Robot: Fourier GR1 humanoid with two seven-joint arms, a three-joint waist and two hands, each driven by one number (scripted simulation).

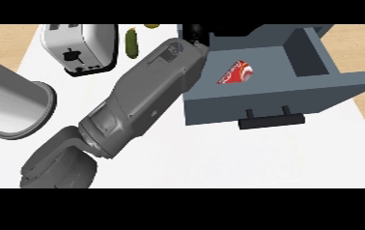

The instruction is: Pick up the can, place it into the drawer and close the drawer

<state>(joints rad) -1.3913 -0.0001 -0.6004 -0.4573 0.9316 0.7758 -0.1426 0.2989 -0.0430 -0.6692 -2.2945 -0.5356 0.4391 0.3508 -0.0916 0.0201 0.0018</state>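
The red and white can (236, 73) lies on its side inside the open grey drawer (214, 103), toward its left half. A black handle (271, 121) sticks out from the drawer's near front. My left forearm (146, 91) runs from the lower left up to the drawer's far left corner. Only a small black part of my left hand (194, 33) shows there, just beyond the wrist and apart from the can. My right hand shows nowhere.
A silver toaster (78, 48) stands at the back left. A grey pot (21, 108) sits at the left edge. A green pickle (132, 43) lies between the toaster and my arm. The grey cabinet box (314, 50) adjoins the drawer at the back.
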